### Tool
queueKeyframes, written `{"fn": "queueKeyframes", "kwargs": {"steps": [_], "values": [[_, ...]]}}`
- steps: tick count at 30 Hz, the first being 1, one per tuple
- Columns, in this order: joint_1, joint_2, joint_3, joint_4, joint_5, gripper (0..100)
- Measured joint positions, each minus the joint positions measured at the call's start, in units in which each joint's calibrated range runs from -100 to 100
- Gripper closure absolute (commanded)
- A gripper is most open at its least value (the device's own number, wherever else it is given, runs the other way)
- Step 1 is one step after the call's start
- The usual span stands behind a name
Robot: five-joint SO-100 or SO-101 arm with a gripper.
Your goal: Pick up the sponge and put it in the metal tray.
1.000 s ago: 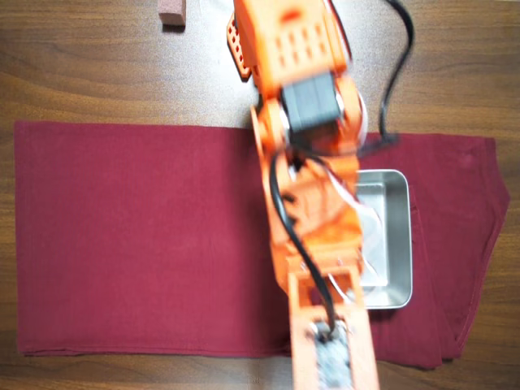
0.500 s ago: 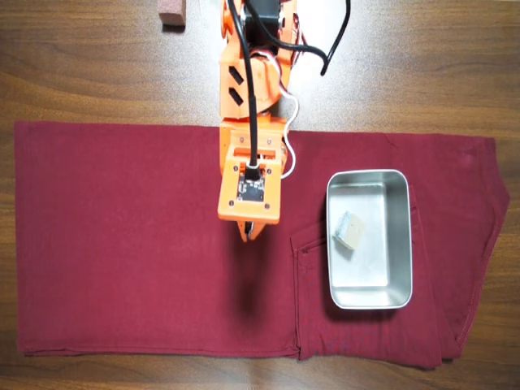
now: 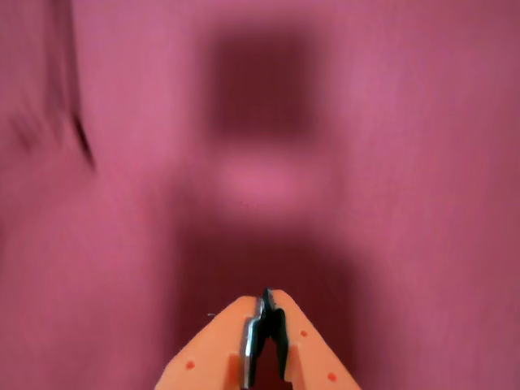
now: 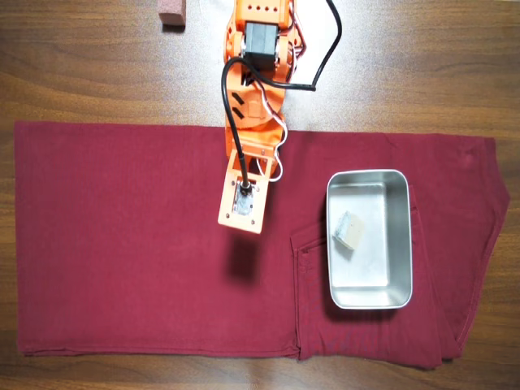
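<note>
Dark wood desk [image 4: 97,65] under a maroon cloth [image 4: 122,244] was your workspace. Your claw [image 3: 266,305] hung over that cloth with its jaws pressed together, holding nothing. Right of the arm in the overhead view, the sponge [image 4: 349,231] lay inside the metal tray [image 4: 402,244].

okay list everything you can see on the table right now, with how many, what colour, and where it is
sponge: one, pale beige-grey, inside the metal tray near its left wall in the overhead view.
metal tray: one, shiny silver, on the right part of the cloth.
cloth: one, dark red, spread across most of the table.
block: one, pinkish-brown, at the top edge, off the cloth.
table: one, dark brown wood.
arm: one, orange with black cable, reaching down from top centre.
pincer: one, orange, shut and empty above bare cloth in the wrist view.
</note>
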Motion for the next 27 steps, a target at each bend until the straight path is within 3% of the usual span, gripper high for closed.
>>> {"fn": "queueKeyframes", "kwargs": {"steps": [7,27], "values": [[-0.1,-0.69,-0.09,21.03,0.24,100],[-0.1,-0.69,0.0,21.5,-0.15,100]]}}
